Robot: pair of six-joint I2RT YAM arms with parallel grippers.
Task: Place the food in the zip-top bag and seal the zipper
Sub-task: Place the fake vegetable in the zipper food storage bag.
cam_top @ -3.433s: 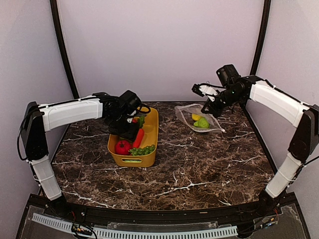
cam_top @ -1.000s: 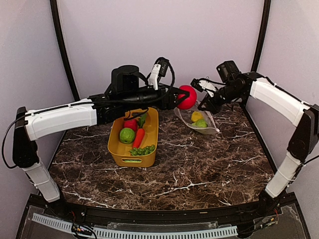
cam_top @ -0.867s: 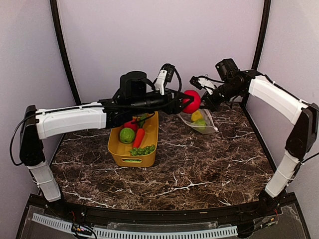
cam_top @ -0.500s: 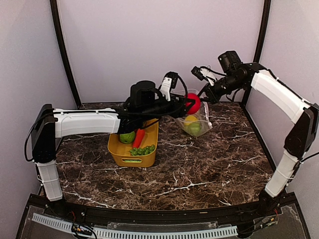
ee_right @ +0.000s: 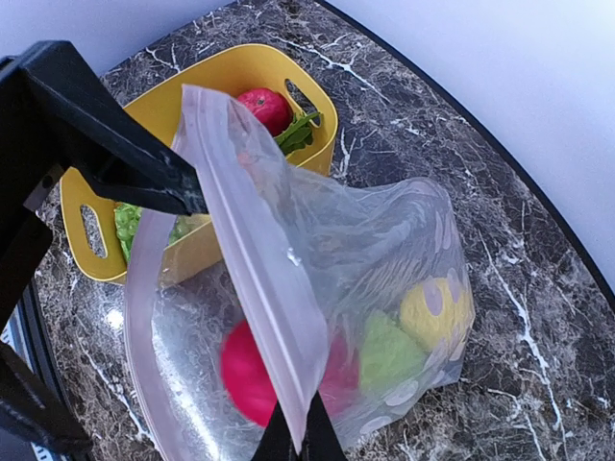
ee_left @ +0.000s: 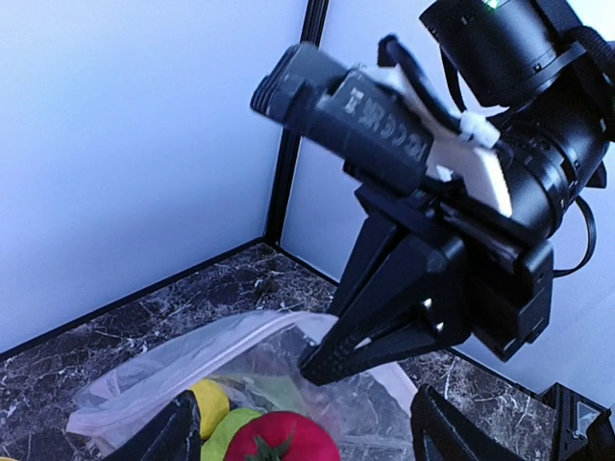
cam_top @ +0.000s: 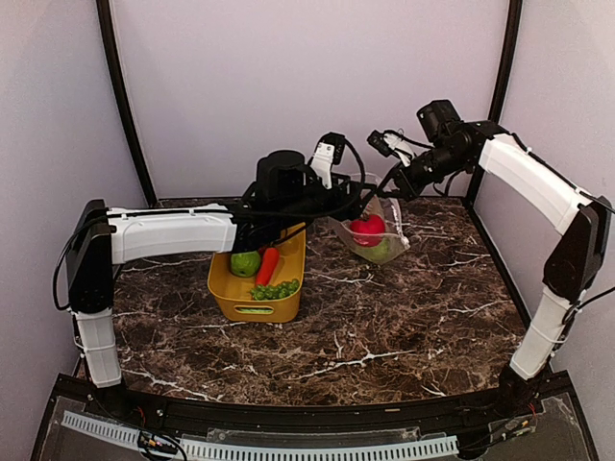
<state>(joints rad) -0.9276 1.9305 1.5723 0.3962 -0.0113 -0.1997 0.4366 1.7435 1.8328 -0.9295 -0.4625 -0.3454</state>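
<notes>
The clear dotted zip-top bag (cam_top: 382,230) stands open at the back right. My right gripper (cam_top: 391,182) is shut on its mouth edge, on the pale zipper (ee_right: 259,279), and holds it up. Inside lie a red tomato (cam_top: 367,229), a green pear (ee_right: 389,351) and a yellow lemon (ee_right: 432,307). My left gripper (cam_top: 369,199) hovers open and empty just above the bag mouth. In the left wrist view the tomato (ee_left: 283,440) lies below and between its spread fingers (ee_left: 181,430). The right gripper (ee_right: 298,444) pinches the strip at the bottom of its own view.
A yellow tub (cam_top: 252,307) stands left of the bag with a lime (cam_top: 245,262), a carrot (cam_top: 268,264), grapes (cam_top: 275,288), another red fruit (ee_right: 264,106) and leafy greens (ee_right: 298,134). The two grippers are close together over the bag. Walls stand close behind and to the right.
My left arm carried the red tomato from the tub to the bag and let it go; it now lies in the bag. My right gripper lifted the bag mouth upright.
</notes>
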